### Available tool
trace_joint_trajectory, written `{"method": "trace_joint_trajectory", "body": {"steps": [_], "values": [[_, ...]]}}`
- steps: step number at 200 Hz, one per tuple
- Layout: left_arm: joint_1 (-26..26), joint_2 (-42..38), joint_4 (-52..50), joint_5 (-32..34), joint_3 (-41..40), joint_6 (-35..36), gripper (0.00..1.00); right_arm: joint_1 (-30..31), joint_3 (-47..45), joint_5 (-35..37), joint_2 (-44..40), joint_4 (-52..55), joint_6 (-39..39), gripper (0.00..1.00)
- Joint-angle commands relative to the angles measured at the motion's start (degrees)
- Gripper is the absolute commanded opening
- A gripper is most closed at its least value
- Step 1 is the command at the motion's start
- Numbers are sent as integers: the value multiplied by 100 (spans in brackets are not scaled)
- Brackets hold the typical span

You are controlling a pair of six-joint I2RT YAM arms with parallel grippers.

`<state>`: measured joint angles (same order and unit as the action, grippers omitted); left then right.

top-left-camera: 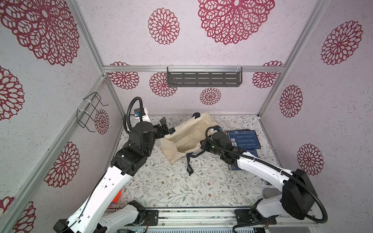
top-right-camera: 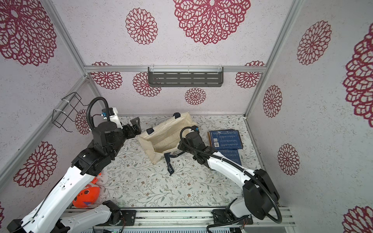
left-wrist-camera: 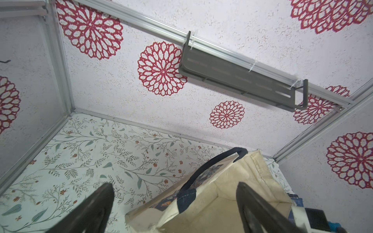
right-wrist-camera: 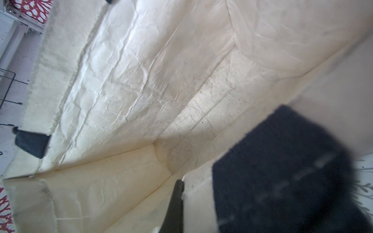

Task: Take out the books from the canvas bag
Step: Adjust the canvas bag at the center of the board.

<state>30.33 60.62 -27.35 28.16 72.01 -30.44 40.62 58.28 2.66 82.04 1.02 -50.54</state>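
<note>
The canvas bag (top-left-camera: 187, 137) sits slumped on the flower-printed counter (top-left-camera: 181, 185) with its mouth gaping, so both top views look down onto its creased cream lining. The right tool (right-wrist-camera: 181, 182) is together on the bag's right-hand rim. In the right wrist view one dark finger (right-wrist-camera: 174, 203) lies against the inner face of the wall, its partner is hidden behind the cloth, and a navy strap (right-wrist-camera: 282, 171) is sewn on just beside it. The left tool (left-wrist-camera: 173, 184) stands wide apart at the bag's left-hand rim and clamps nothing. In the left wrist view the corner of the rim with another strap end (left-wrist-camera: 186, 197) lies between its fingers (left-wrist-camera: 96, 207); whether either finger touches the cloth I cannot tell. A loose loop of strap (top-left-camera: 189, 164) trails from the bag's near edge onto the counter. The books (top-left-camera: 242, 139) lie outside the bag, just to its right. They are dark blue covers with white barcode labels stacked flat, and more of them (top-right-camera: 232, 156) lie partly under the right arm. An orange soft toy (top-right-camera: 86, 195) lies well apart from the bag, by the left arm's base.
</note>
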Motion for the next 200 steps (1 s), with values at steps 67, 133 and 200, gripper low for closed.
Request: {"method": "trace_joint_trajectory", "body": {"steps": [67, 133, 200], "values": [[-346, -365, -165, -65, -493, -130, 98, -102, 507, 242, -412, 523, 381, 0], [-519, -411, -180, -188, -600, -232, 98, -116, 494, 245, -431, 535, 459, 47], [-614, -371, -151, -328, -688, -277, 98, -89, 551, 406, -783, 552, 658, 83]]}}
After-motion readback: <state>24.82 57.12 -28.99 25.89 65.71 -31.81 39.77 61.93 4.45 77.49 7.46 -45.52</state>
